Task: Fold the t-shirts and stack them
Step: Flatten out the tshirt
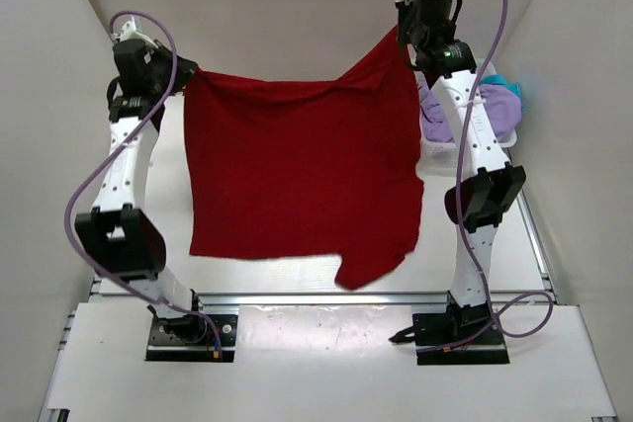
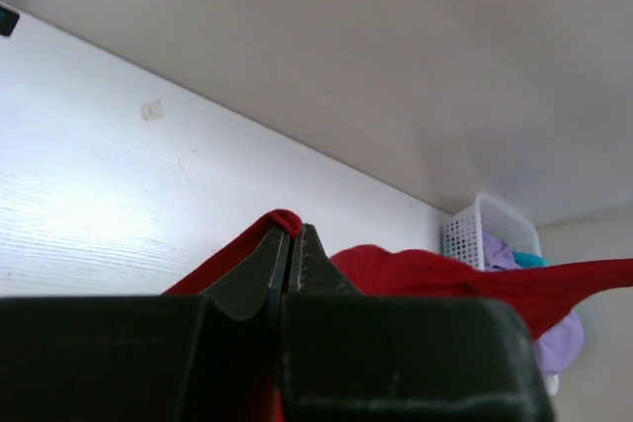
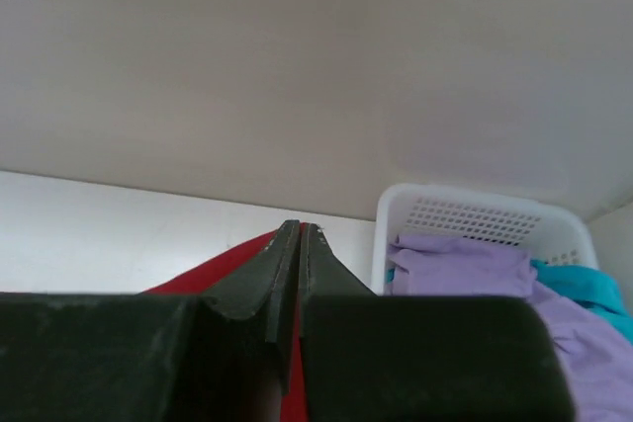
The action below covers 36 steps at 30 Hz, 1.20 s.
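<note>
Red shirt: the red t-shirt [image 1: 297,175] hangs spread like a curtain between the two arms, above the worktop [image 2: 99,195]; its right top corner sits higher and farther than the left.
Left fingers: the left fingers [image 2: 262,274] are pressed together on a small fold of red cloth at the left top corner.
Right fingers: the right fingers [image 3: 272,269] are clamped on the right top corner, red cloth showing between them.
Other shirts: the lavender t-shirt [image 3: 465,264] and teal t-shirt [image 3: 593,294] lie in the white basket [image 3: 475,200], far right.
Lower hem: a sleeve droops at the near right; whether it touches the worktop cannot be told.
Risk, slip: each pinch takes little cloth, so a tug apart could pull a corner free.
Risk, skew: uneven corners could lay the shirt crooked, with the sleeve tucked under.
Risk, snag: the right arm works just beside the basket and could nudge it.
</note>
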Each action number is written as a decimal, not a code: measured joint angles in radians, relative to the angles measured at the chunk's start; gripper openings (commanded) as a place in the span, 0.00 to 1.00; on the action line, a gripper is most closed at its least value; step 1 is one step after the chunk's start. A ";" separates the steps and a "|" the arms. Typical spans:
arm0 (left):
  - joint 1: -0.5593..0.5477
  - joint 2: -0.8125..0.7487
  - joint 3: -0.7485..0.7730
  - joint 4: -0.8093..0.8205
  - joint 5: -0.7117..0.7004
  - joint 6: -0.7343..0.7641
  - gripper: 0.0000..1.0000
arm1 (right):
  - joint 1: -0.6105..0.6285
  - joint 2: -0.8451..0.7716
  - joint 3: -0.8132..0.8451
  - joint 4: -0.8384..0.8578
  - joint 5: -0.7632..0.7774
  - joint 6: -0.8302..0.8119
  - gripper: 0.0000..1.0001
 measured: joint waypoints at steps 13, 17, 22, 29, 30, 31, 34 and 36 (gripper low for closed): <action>0.075 0.035 0.364 -0.025 0.010 -0.018 0.00 | -0.066 -0.213 0.090 0.130 -0.176 0.160 0.00; 0.120 -0.084 0.235 0.051 0.008 -0.025 0.00 | -0.004 -0.335 0.037 0.126 -0.143 0.138 0.00; 0.084 -0.300 -0.077 0.103 -0.045 0.021 0.00 | 0.091 -0.607 -0.421 0.154 -0.089 0.130 0.00; 0.077 -0.573 -0.617 0.161 -0.062 0.053 0.00 | 0.031 -0.885 -1.119 0.103 -0.037 0.202 0.00; 0.084 -0.604 -0.697 0.169 -0.062 0.056 0.00 | 0.044 -0.919 -1.212 0.092 -0.036 0.216 0.00; 0.092 -0.636 -0.777 0.166 -0.062 0.057 0.00 | 0.057 -0.955 -1.304 0.071 -0.039 0.230 0.00; 0.108 -0.708 -0.988 0.155 -0.060 0.059 0.00 | 0.061 -1.039 -1.506 0.011 -0.084 0.280 0.00; 0.118 -0.746 -1.116 0.150 -0.046 0.054 0.00 | 0.027 -1.089 -1.619 -0.039 -0.137 0.327 0.00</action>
